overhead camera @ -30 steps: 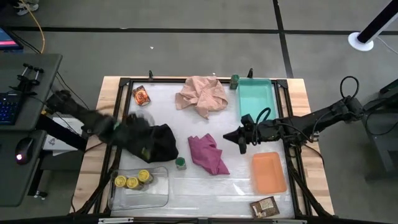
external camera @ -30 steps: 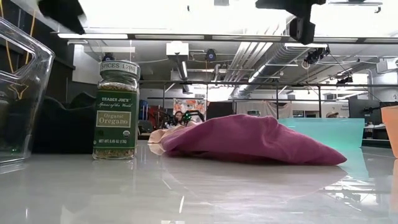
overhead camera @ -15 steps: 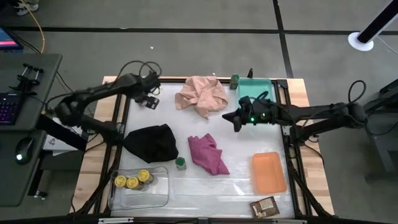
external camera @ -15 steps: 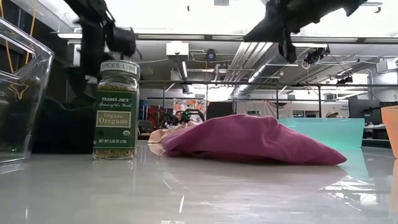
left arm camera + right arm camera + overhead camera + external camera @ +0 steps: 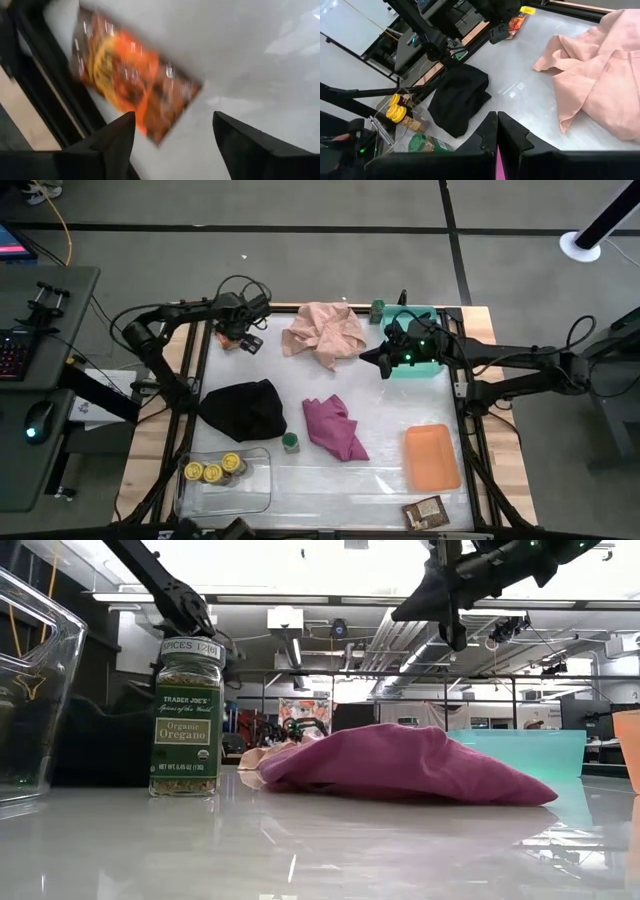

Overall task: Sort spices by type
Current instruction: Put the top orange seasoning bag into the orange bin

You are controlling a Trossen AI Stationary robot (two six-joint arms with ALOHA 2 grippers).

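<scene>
Three yellow-lidded jars (image 5: 212,470) are found grouped in the clear tray (image 5: 250,498) at the near left of the bench (image 5: 480,330); this type is judged sorted. The remaining spices are not grouped. One dark-green jar (image 5: 290,443) stands alone on the bench between the black cloth (image 5: 245,408) and the magenta cloth (image 5: 335,428), and is labelled oregano in the low view. The second dark-green jar (image 5: 377,310) stands at the far edge, just beside the teal tray (image 5: 425,320). One brown-orange packet (image 5: 227,335) lies flat in the far left corner; the other packet (image 5: 426,511) lies at the near right edge, near the orange tray (image 5: 432,457). Both coloured trays are seen to hold nothing. The left gripper (image 5: 246,338) is poised near the far packet, its fingers (image 5: 112,145) open but not yet to either side of it and nothing gripped. The right gripper (image 5: 381,360) hangs beside the teal tray with fingers pressed together and nothing held. About one type in three is judged complete; the green jars and the packets are left to be placed.
</scene>
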